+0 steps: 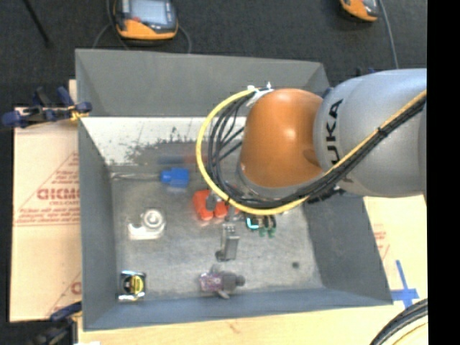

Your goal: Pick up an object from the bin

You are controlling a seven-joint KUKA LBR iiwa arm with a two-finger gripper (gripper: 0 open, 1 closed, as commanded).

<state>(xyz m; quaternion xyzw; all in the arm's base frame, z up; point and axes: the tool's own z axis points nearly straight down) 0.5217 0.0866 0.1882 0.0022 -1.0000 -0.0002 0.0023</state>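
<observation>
My gripper (228, 244) shows as a narrow grey piece coming out from under the orange cover, over the middle of the bin floor. An orange-red block-like thing (207, 205) lies just up and left of it, partly under the cables. A small green and teal thing (260, 226) sits close on its right, at the cover's edge. A purple and grey thing (219, 282) lies below the gripper, near the front wall. Nothing can be made out in the gripper's hold.
A blue thing (174, 177) lies by the back wall. A white and silver round piece (147, 223) rests at the left. A yellow and black tape measure (132, 284) occupies the front left corner. The arm and its cover hide the bin's right back part.
</observation>
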